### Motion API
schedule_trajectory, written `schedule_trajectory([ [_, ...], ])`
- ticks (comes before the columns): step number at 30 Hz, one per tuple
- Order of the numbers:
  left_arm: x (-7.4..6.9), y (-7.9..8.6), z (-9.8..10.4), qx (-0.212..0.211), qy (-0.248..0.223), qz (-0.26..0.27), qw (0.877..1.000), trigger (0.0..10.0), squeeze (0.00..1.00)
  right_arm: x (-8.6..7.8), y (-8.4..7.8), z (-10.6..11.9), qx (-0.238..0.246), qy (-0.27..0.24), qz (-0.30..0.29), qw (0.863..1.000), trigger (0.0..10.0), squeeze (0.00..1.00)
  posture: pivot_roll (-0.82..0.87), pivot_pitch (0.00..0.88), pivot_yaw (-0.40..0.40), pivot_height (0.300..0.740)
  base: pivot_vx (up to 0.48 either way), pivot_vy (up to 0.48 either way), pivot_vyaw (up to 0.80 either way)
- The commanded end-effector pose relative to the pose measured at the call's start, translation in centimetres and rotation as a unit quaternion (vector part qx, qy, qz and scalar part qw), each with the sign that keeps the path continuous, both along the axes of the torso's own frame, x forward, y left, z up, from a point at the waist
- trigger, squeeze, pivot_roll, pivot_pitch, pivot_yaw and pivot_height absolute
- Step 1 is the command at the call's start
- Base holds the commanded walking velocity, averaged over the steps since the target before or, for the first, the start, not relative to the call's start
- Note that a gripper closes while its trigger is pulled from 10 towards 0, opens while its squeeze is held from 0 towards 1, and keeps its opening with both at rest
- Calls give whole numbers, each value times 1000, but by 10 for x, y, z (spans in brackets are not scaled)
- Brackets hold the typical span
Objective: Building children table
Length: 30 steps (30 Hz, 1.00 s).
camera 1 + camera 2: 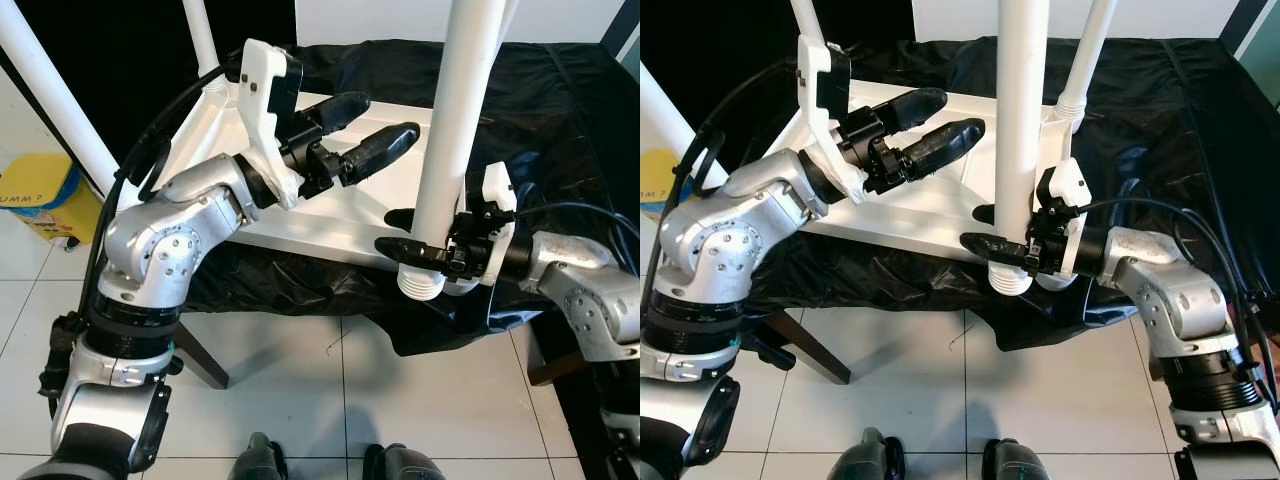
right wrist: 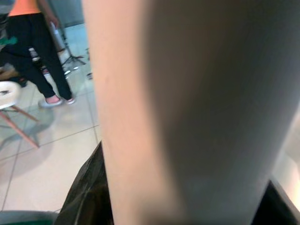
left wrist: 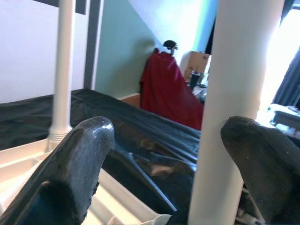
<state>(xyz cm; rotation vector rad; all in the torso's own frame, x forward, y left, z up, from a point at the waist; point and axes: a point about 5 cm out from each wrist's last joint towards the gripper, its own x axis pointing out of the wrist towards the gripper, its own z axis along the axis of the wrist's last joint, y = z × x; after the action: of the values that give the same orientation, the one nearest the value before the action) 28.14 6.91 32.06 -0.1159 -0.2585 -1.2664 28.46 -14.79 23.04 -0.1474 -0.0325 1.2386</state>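
Step in hand, by judgement: fitting of a leg to the upturned table top.

- White cylindrical plastic table leg [image 1: 455, 130]: held upright, pinched between the black fingers of the right gripper [image 1: 432, 252] close above its ribbed threaded end [image 1: 424, 284]. Threaded end hung just below the fingers, beyond the near edge of the top, not yet seated in any socket.
- White rectangular plastic table top [image 1: 330, 215]: lay upside down on a black plastic sheet [image 1: 560, 120], just ahead of the right gripper and directly beneath the left gripper [image 1: 362, 130].
- Left gripper: fingers spread wide, nothing between them, poised over the underside of the top. Held leg seen from the left wrist standing between the spread fingertips [image 3: 89, 140] and farther off, with no contact visible.
- Other white legs [image 1: 1090, 50]: already upright in far corners of the top, beyond both grippers.
- White tiled floor [image 1: 330, 400]: below both grippers.
- A person's dark trousers [image 2: 35, 61]: seen well behind the right gripper.

Next move, by judgement: threaded end to be carried over an open corner socket, kept plumb, lowered and turned; top possibly to be steadied by the left gripper against rotation. Socket position not discernible.
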Motion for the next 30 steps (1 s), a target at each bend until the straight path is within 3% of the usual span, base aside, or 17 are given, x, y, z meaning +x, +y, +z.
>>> schedule_trajectory([
  [1,-23,-7,0,29,-33,-213,976,10000,0,-1,3,4,-3,0,27,1000,10000,0,39,161,0,740,0,0,0],
  [6,-25,-8,5,20,-17,-241,970,10000,0,-2,5,6,-8,-2,49,999,10000,0,37,164,4,740,0,0,0],
  [10,-32,-6,11,10,1,-304,953,10000,0,-1,10,10,-1,0,66,998,10000,0,41,168,7,740,0,0,0],
  [18,-40,-4,12,31,2,-359,933,10000,0,0,17,9,-3,13,98,995,10000,0,40,170,0,740,0,0,0],
  [20,-41,-4,12,34,-1,-361,932,10000,0,0,18,8,-4,14,100,995,10000,0,40,170,0,740,0,0,0],
  [24,-33,-8,13,39,-8,-330,943,10000,0,0,23,3,-16,23,115,993,10000,0,42,173,-6,740,0,0,0],
  [30,-32,-13,20,38,-11,-337,941,10000,0,-4,27,-1,-31,36,139,989,10000,0,46,176,-8,740,0,0,0],
])
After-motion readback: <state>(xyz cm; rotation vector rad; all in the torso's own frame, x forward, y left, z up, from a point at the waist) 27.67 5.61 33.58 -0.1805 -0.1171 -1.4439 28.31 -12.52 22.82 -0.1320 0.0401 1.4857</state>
